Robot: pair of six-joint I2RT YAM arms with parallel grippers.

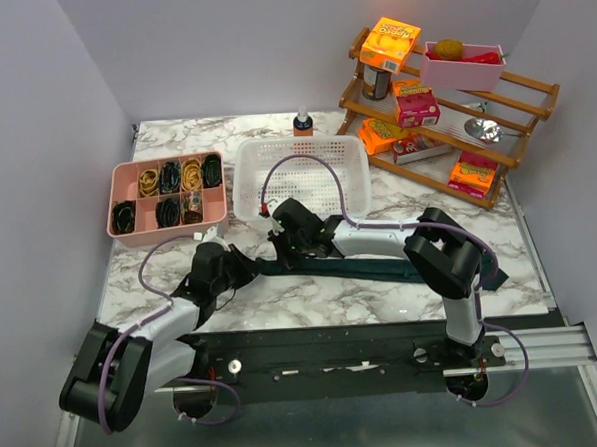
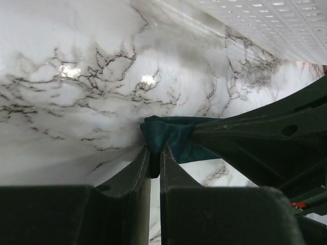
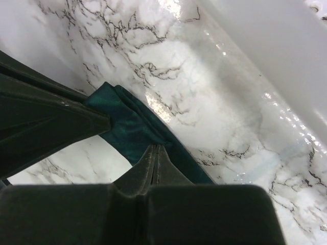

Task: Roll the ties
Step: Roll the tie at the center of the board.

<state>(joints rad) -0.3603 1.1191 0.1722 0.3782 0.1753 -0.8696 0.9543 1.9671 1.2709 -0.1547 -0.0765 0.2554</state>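
Lying along the marble table (image 1: pixel 312 298) just near of the white basket (image 1: pixel 246 176), the teal tie (image 1: pixel 381 267) has its left end pinched in the narrow left gripper (image 2: pixel 154 153), with the fully closed right gripper (image 3: pixel 156 148) resting its tips on the fabric alongside.

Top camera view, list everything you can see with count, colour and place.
table: one, white marble, beneath everything
basket: one, white, centre rear
tie: one, dark teal, stretched in front of the basket
organiser tray: one, pink, left of the basket, rolled items in its compartments
bottle: one, orange with a dark cap, behind the basket
rack: one, wooden, right rear, holding orange and pink boxes
left fingers: dark, shut on the tie's end
right fingers: dark, shut on the tie alongside
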